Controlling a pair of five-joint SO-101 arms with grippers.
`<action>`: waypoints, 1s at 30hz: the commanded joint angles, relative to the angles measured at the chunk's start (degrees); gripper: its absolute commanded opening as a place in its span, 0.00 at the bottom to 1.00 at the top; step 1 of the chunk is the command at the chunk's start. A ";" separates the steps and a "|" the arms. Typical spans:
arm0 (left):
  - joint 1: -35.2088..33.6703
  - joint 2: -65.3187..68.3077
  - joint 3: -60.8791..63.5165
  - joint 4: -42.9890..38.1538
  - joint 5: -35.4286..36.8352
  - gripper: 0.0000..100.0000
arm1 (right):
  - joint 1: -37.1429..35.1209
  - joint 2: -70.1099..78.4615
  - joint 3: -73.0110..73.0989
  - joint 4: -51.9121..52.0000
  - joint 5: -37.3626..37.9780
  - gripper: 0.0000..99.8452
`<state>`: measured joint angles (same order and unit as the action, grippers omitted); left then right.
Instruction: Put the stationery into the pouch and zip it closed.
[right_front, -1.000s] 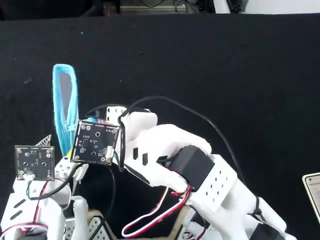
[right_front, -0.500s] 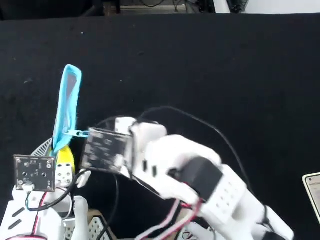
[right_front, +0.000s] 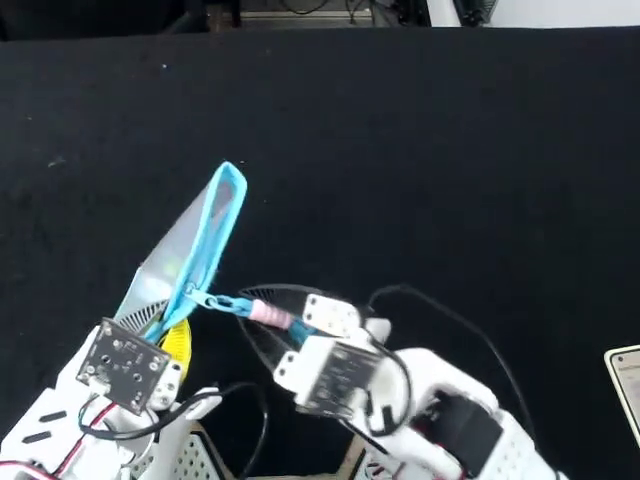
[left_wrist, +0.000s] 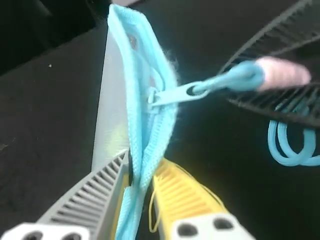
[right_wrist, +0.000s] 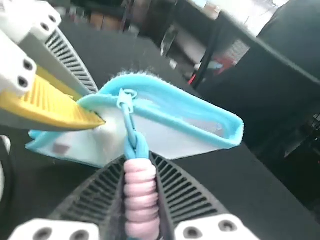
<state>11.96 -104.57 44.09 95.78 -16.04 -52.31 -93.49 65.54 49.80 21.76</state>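
A: Where is the pouch (right_front: 188, 245) just now?

B: Up off the tabletop (right_front: 420, 130), standing on edge. The left tool (right_front: 170, 335) is clamped on its near end, with the grey and yellow jaws on either side of the blue rim. The long axis runs from there away from the arms, slanting toward the right arm's side, to a free tip.

A: And the zip?

B: The slider (left_wrist: 154, 97) sits on the rim close to the left tool. From it the pull (left_wrist: 220, 82) leads off sideways to a pink bead (right_wrist: 140, 195), and the right tool (right_wrist: 137, 167) is closed tight on that bead.

A: So which way must it go?

B: Along the rim toward the free tip, I judge. Between the slider and the left tool the teeth look joined. Beyond the slider the rim gapes in a loop, as the right wrist view shows. The right tool lies off to one side of the pouch, so the pull meets the rim nearly square on. It would need to swing round until it draws along the long axis, with the left tool as anchor.

A: Anything in the way?

B: Little. A loop of blue cord (left_wrist: 290, 145) hangs by the right tool, and a phone (right_front: 625, 385) lies well apart at the high view's right edge. The pouch's wall is cloudy, so I cannot tell what is inside
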 joint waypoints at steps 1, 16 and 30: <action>0.92 0.18 -3.21 0.70 -1.49 0.04 | 0.62 -10.68 4.53 -1.05 -4.22 0.01; 0.92 0.18 4.44 -7.38 -6.15 0.04 | 0.62 -13.49 8.92 -1.14 -6.15 0.09; 1.45 0.18 5.05 -5.89 -5.80 0.04 | -6.42 -13.85 7.43 -1.58 -9.14 0.10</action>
<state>12.48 -104.57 48.66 89.45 -21.67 -56.35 -103.08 74.77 49.71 15.52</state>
